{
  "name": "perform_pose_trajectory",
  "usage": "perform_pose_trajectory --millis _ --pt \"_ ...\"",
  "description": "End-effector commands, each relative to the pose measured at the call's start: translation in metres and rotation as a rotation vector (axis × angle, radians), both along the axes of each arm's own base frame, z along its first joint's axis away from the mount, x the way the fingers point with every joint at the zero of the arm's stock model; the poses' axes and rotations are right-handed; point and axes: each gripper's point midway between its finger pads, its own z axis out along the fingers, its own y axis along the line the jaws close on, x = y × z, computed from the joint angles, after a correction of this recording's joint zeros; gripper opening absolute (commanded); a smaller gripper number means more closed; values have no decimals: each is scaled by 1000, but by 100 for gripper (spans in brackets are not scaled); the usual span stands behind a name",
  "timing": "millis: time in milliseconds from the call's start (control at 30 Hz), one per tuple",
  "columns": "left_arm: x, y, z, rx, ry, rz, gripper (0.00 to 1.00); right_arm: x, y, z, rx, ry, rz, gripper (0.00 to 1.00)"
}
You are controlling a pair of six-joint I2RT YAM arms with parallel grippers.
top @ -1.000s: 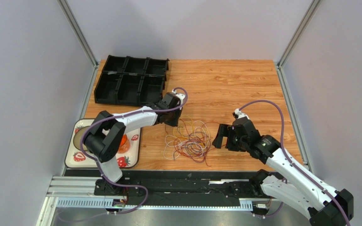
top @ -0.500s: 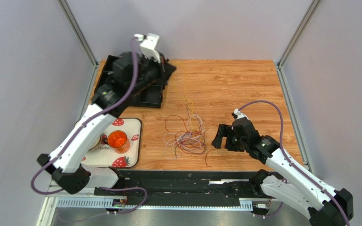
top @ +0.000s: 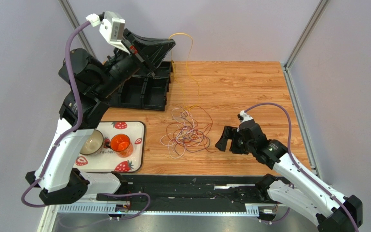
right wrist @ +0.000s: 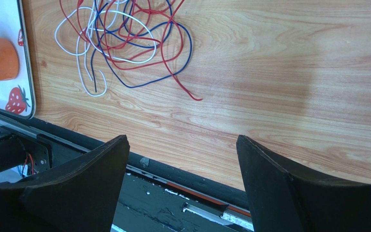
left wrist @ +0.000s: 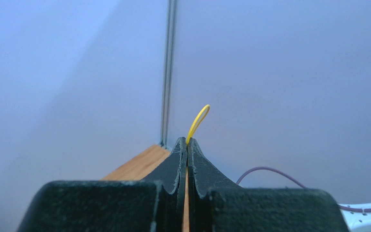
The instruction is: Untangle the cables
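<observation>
Above bench (top: 250, 87) and tangle (top: 187, 135), a yellow cable (left wrist: 199, 116) is clenched in the left claw (left wrist: 187, 145); pinning by the released right claw (top: 223, 139) is advised.

right wrist view crops cables (right wrist: 124, 48) at top; left arm (top: 98, 77) half hides black tray (top: 146, 93).

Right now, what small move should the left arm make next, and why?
Probably swing the yellow cable sideways, away from the pile, then let go. The left gripper is shut on it, raised high, and it hangs toward the pile; the right gripper is open.
</observation>
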Motion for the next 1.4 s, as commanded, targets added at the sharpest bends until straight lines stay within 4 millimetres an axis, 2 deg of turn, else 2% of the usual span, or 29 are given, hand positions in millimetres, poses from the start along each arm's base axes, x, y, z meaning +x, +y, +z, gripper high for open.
perform_pose_trajectory --millis 0,33,67,133,167,200,267,367,500,533,567,600,633,700,733,800,833,900,933,1000,1033,1100,1133,1200,1233,1300,1333,1367 --pt "-42 -4 59 -87 -236 -156 0 10 9 31 68 -98 12 86" --pt "-50 -6 64 -95 -272 -195 0 12 7 38 70 -124 6 86" --pt "-62 3 87 -156 -346 -198 0 12 6 41 73 -139 5 87" --pt "-67 6 105 -194 -364 -206 0 15 0 49 68 -180 -18 87" --pt "-85 20 129 -233 -428 -211 0 15 0 54 73 -193 -21 87" --pt "-87 19 139 -257 -466 -222 0 15 -1 57 75 -201 -22 87" --pt "-105 29 160 -336 -586 -242 0 15 -4 64 91 -225 -38 87" --pt "-121 43 178 -450 -655 -269 0 15 -4 74 127 -264 -47 87" --pt "-115 45 179 -459 -633 -244 0 13 -11 77 116 -277 -63 87" --pt "-97 33 165 -432 -580 -228 0 13 -15 76 98 -275 -72 87" --pt "-89 28 157 -426 -558 -218 0 12 -17 74 87 -269 -78 87" --pt "-89 32 153 -431 -547 -207 0 12 -20 74 74 -273 -84 87" --pt "-64 16 128 -400 -475 -184 0 14 -27 72 43 -272 -113 87" --pt "-54 14 109 -384 -417 -162 0 16 -36 72 8 -270 -151 87" --pt "-32 -2 78 -345 -341 -148 0 17 -45 73 -28 -269 -183 87" --pt "-28 -2 57 -343 -301 -141 0 18 -54 74 -62 -271 -217 88" --pt "-10 -15 24 -311 -231 -130 0 16 -56 74 -72 -264 -226 88" --pt "-3 -17 4 -296 -191 -116 0 17 -59 79 -75 -271 -243 88" --pt "9 -24 -22 -265 -134 -98 0 16 -61 80 -71 -272 -251 88" --pt "12 -27 -40 -255 -91 -106 0 16 -60 84 -52 -275 -256 88" --pt "15 -34 -58 -236 -65 -121 0 16 -60 84 -45 -275 -263 88" --pt "15 -38 -74 -228 -24 -141 0 15 -58 84 -36 -273 -258 87" --pt "18 -42 -93 -208 14 -147 0 15 -57 83 -33 -269 -254 87" --pt "16 -45 -111 -202 62 -172 0 15 -56 81 -37 -263 -251 87" --pt "18 -50 -134 -182 109 -182 0 14 -56 79 -37 -257 -249 87" --pt "14 -54 -155 -181 170 -220 0 12 -57 78 -39 -255 -248 87" --pt "14 -58 -176 -168 216 -235 0 13 -58 77 -40 -256 -253 86" --pt "12 -60 -186 -171 256 -256 0 12 -58 75 -41 -252 -251 86"
